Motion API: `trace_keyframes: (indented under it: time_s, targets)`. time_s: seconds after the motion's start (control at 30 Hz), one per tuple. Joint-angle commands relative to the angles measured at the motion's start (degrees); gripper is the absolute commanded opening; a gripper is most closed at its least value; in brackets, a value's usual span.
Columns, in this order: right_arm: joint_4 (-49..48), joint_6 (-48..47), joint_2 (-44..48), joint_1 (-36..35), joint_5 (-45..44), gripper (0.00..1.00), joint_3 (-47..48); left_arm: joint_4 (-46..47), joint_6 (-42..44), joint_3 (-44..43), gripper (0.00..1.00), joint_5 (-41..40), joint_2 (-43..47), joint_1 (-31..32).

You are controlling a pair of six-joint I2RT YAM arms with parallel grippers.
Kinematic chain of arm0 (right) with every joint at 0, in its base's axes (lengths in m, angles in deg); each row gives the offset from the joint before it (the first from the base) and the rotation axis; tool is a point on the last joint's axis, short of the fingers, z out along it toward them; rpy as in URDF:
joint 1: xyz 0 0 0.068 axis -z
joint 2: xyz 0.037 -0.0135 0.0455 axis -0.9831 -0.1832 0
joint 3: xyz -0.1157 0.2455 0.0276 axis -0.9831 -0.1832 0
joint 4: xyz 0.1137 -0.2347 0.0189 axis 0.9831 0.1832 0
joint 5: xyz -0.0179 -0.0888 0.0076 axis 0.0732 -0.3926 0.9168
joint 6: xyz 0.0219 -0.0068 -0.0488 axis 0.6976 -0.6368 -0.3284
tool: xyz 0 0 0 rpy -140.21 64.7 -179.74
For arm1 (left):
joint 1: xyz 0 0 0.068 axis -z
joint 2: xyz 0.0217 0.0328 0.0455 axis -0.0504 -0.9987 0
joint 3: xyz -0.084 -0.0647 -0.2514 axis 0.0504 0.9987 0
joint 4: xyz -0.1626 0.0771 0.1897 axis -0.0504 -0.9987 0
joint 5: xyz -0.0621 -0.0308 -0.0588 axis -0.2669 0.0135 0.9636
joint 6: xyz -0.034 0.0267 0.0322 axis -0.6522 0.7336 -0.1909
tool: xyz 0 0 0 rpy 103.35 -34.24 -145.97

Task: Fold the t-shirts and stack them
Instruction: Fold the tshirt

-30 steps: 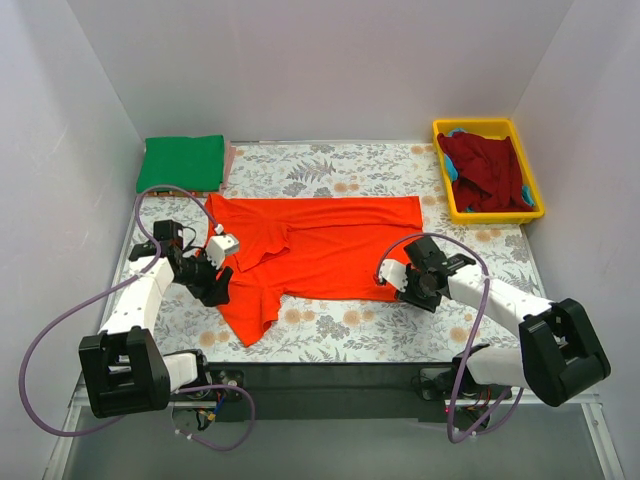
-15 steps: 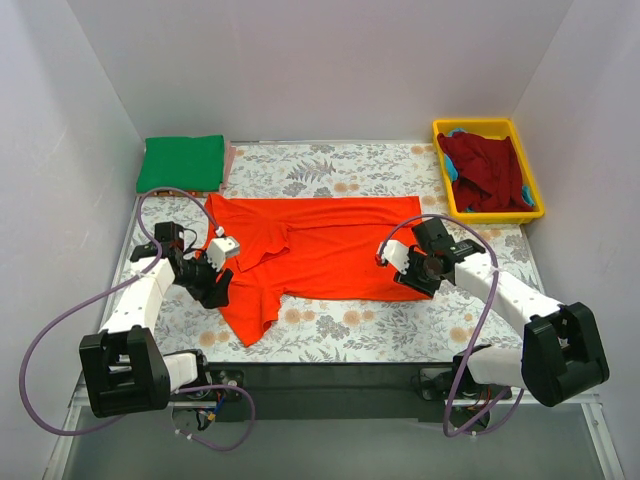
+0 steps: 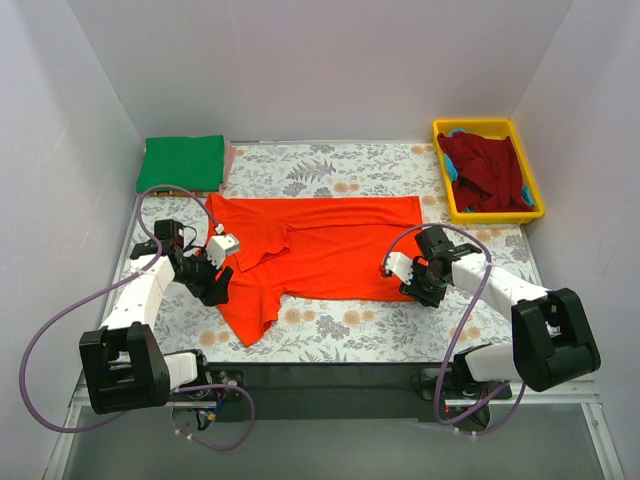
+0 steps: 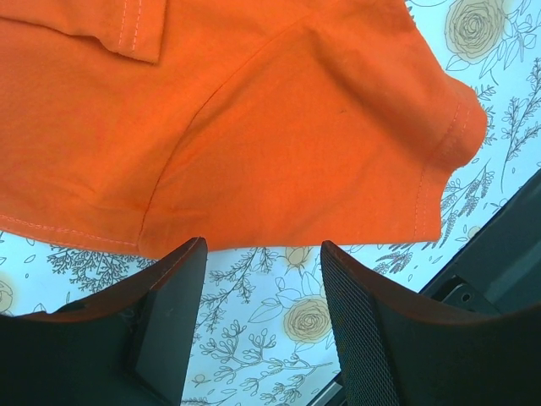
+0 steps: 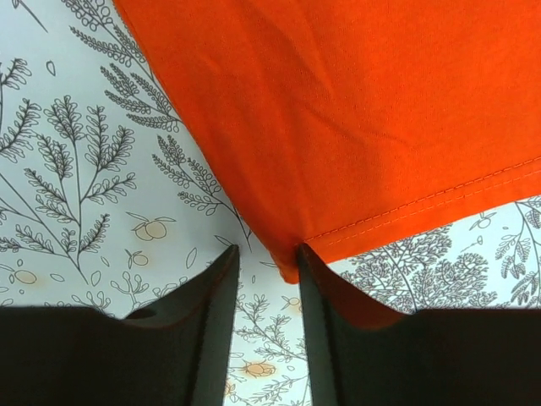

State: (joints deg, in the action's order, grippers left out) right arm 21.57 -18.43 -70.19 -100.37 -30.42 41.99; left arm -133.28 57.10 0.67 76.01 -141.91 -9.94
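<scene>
The bright orange-red t-shirt lies spread on the flowered table, one sleeve pointing to the near left. My left gripper is open and empty at the shirt's left edge; in the left wrist view its fingers hover over bare table just short of the sleeve edge. My right gripper is at the shirt's near right corner. In the right wrist view it is narrowly open, with the hem corner at the right fingertip. The green t-shirt lies folded at the back left. The dark red t-shirt lies crumpled in the tray.
The yellow plastic tray stands at the back right, with a bit of blue cloth under the red shirt. White walls close in three sides. The table's dark front edge runs just behind the arm bases.
My right gripper lifted toward the shirt's right edge, then came back down to the near right corner, the elbow swinging slightly left. The left arm has hardly moved.
</scene>
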Motion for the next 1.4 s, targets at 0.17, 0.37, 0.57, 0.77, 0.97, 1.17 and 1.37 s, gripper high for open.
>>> trace_keyframes:
  time_s: [0.17,0.37,0.57,0.77,0.97,1.17,1.37]
  targets:
    - [-1.45,-2.23,-3.69,2.03,0.47,0.01,-1.61,1.63,4.33,0.72,0.50,-0.92,1.84,-0.25]
    - [-0.31,-2.31,-3.25,2.82,0.30,0.01,0.76,-1.10,13.30,2.73,0.41,-0.48,4.64,-0.25]
    - [1.80,-2.40,-2.46,3.00,1.35,0.01,2.96,2.94,15.85,8.98,0.44,-1.62,6.76,-0.07]
    - [2.77,-1.61,-3.15,3.35,2.93,0.01,5.33,11.11,12.70,12.23,0.50,-3.47,6.33,1.85]
    - [3.56,-1.35,-5.18,3.61,1.97,0.01,5.95,14.37,14.44,15.83,0.48,-7.33,3.86,4.67]
    - [4.44,-1.17,-4.84,3.61,1.88,0.01,6.21,14.29,17.79,20.41,0.22,-11.73,6.14,6.08]
    - [7.42,-1.26,0.95,3.88,2.58,0.01,5.60,5.60,16.83,16.55,0.00,-10.68,11.05,6.08]
